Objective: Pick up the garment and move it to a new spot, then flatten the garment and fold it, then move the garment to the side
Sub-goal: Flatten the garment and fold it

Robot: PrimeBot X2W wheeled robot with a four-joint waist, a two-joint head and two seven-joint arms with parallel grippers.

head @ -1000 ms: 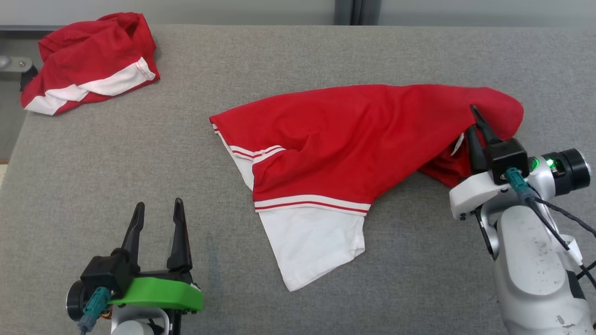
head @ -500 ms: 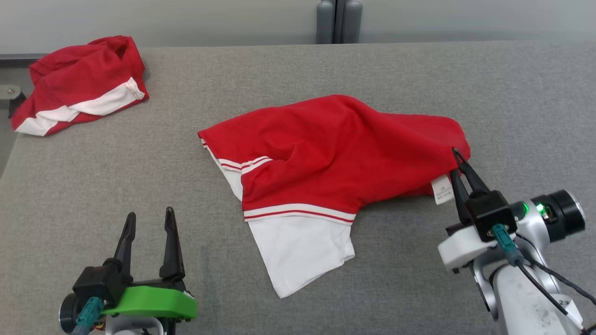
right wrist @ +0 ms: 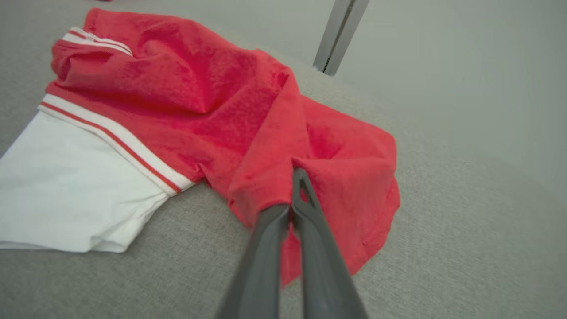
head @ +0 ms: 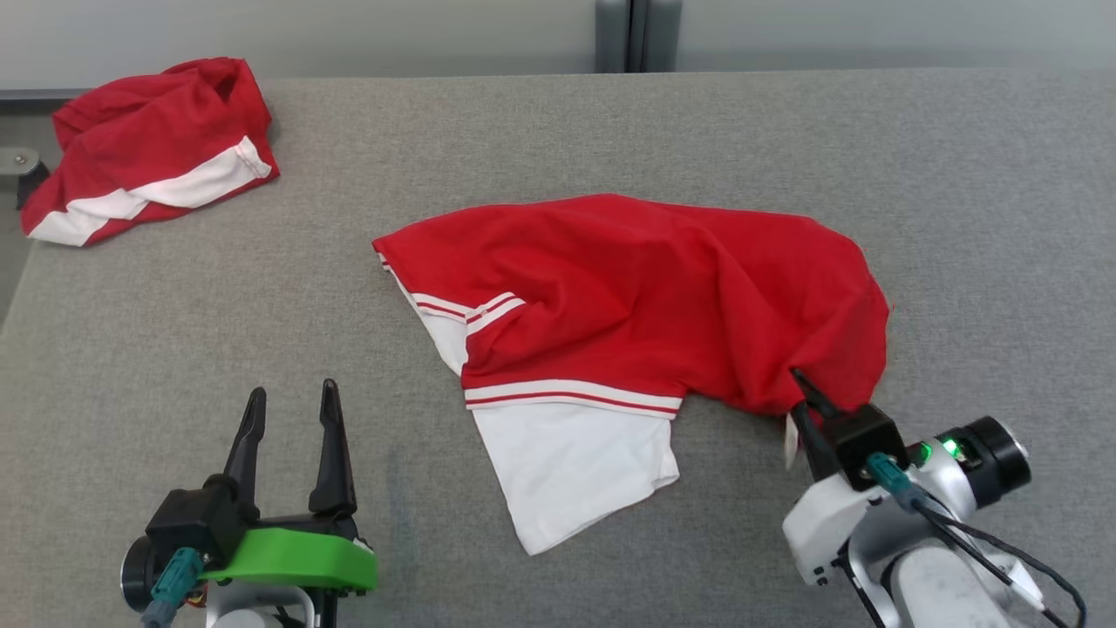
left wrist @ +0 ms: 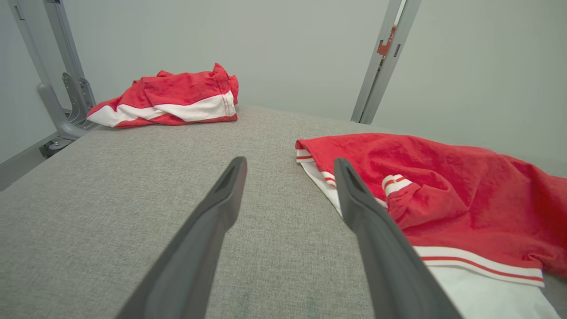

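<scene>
- I read the right jaws as closed, pinching the near right edge of the red-and-white garment (head: pixel 628 296).
- Left jaws wide open, holding nothing, over the tabletop (head: pixel 959 174).
- Garment lies rumpled mid-tabletop; second red garment (head: pixel 148 148) at far left corner.

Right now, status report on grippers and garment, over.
Right gripper shut on red-and-white garment, at its edge. Left gripper open, empty. Second crumpled garment far left, not in the way.
</scene>
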